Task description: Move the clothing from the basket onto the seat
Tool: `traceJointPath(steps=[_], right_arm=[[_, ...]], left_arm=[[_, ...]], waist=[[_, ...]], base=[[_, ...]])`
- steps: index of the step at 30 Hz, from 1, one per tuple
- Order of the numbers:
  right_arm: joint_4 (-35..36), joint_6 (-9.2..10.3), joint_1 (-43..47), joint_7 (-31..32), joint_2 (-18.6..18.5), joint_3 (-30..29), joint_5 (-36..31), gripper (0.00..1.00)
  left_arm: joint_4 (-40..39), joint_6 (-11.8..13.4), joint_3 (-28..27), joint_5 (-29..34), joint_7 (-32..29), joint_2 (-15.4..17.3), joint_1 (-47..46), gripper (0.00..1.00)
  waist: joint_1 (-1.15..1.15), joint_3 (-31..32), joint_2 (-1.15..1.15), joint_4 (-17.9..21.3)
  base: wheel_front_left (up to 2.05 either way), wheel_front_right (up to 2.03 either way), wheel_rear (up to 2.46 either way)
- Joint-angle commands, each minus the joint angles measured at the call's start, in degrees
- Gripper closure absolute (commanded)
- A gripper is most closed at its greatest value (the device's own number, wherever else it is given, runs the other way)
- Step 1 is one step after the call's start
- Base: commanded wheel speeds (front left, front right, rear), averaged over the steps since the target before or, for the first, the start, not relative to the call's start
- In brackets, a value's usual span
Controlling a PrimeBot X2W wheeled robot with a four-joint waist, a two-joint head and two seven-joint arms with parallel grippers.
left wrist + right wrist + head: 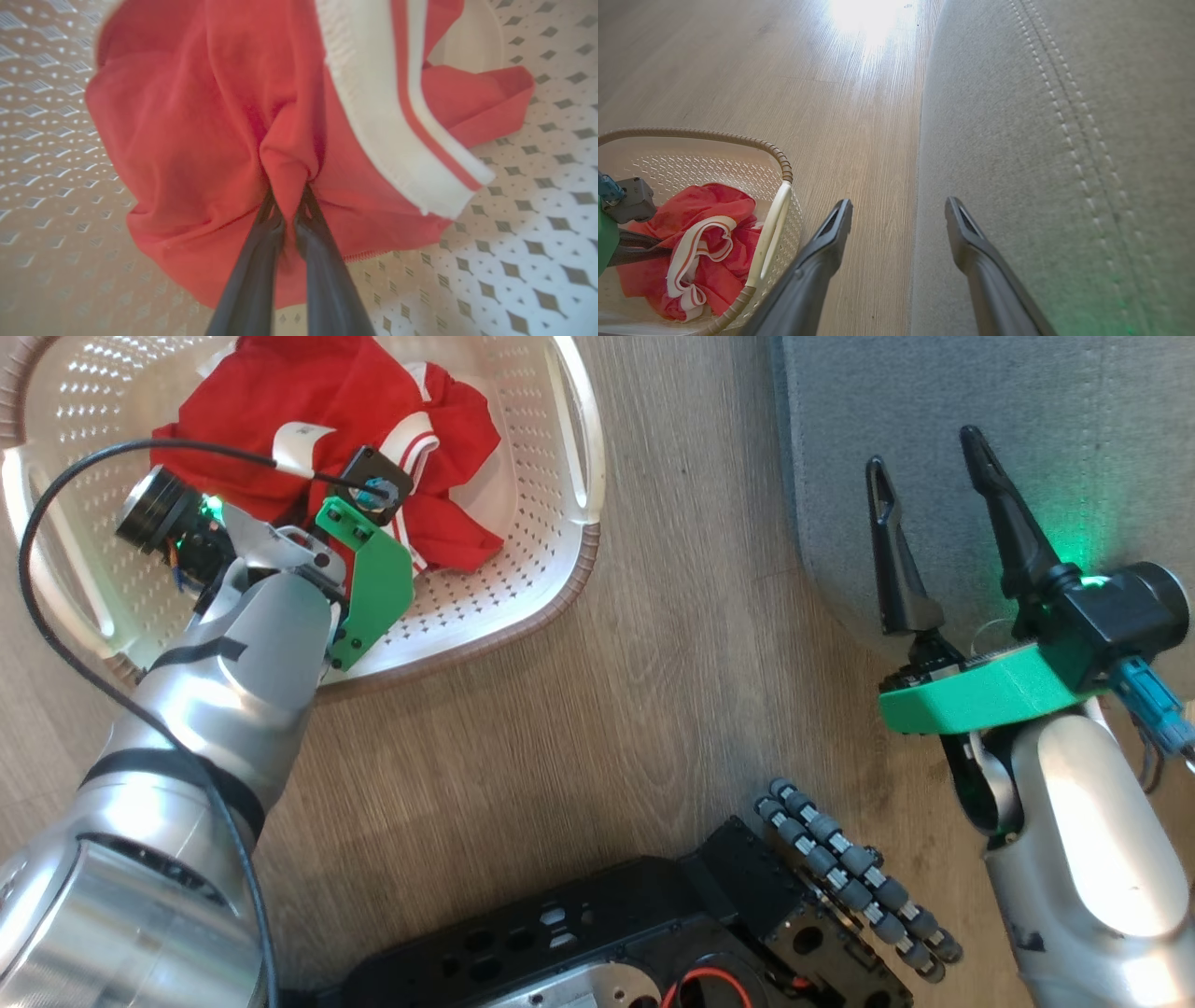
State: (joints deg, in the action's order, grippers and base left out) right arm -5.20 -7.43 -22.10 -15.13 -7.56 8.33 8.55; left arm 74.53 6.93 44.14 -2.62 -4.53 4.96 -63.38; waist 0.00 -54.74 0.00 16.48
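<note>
The clothing (355, 392), bright red with white striped bands, lies bunched in the cream basket (560, 588) at the upper left. My left gripper (289, 191) is down inside the basket, shut on a pinched fold of the red clothing (187, 140). In the head view its wrist hides the fingers. My right gripper (922, 448) stands open with nothing between its fingers, over the near left edge of the grey seat (1027, 392). The right wrist view shows that gripper (899, 205) straddling the seat's (1041, 140) edge, with the basket (780, 158) and clothing (705, 205) at the lower left.
Wood floor (653, 663) runs between the basket and the seat. My black base with a roller wheel (840, 877) sits at the bottom centre. A black cable (56, 495) loops off my left wrist over the basket.
</note>
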Motion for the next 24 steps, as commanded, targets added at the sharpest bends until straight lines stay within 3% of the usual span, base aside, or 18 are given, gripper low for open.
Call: traceJointPath(steps=[1,7,12,16,19,24], right_arm=[[-0.37,-0.06,1.61,0.13,0.1,1.83,0.19,0.0],[-1.63,-0.06,0.09,0.13,-0.3,1.94,1.2,0.0],[-3.59,-0.06,0.55,0.13,-1.77,1.79,1.33,0.0],[-5.15,-0.06,1.46,0.13,-1.0,0.29,5.07,0.0],[-6.05,-0.06,1.83,0.13,-1.63,1.21,4.33,0.0],[-7.45,-0.06,3.62,0.13,-1.39,1.64,5.32,0.0]], left_arm=[[-0.58,0.82,-1.05,-0.66,0.9,0.5,1.31,1.0],[-0.58,1.82,-2.75,-3.47,5.84,-0.43,3.15,1.0],[-0.58,2.53,-3.24,-5.32,10.79,-1.45,6.24,1.0],[-0.91,3.41,-3.92,-7.47,14.87,-1.92,10.12,1.0],[-3.72,3.66,-5.56,-11.11,18.41,-2.04,14.25,1.0],[-11.74,5.83,-2.58,-11.15,19.47,-2.06,17.95,1.0]], waist=[[0.0,0.84,0.0,-0.07],[0.0,5.56,0.0,-1.1],[0.0,12.51,0.0,-3.67],[0.0,18.78,0.0,-5.97],[0.0,23.09,0.0,-7.43],[0.0,30.75,0.0,-10.14]], base=[[0.0,0.0,0.0],[0.0,0.0,0.0],[0.0,0.0,0.0],[0.0,0.0,0.0],[0.0,0.0,0.0],[0.0,0.0,0.0]])
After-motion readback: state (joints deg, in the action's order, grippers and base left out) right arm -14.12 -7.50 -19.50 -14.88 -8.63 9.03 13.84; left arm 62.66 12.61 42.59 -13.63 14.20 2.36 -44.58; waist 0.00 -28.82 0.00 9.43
